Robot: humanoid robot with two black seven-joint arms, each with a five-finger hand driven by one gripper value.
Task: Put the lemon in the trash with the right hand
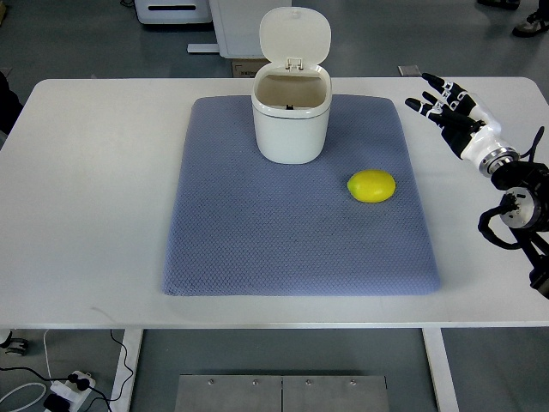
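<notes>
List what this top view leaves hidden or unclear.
- Trash bin: its bottom is hidden by its own walls; a dark speck inside is too small to identify.
- Right hand: the arm behind it is cut off by the right edge.
- Left hand: out of view.
- Lemon: its underside is hidden.

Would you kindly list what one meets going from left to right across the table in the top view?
Bare white table → left edge of the grey-blue mat → white trash bin with its lid up → lemon on the mat → right hand, fingers spread, holding nothing.
</notes>
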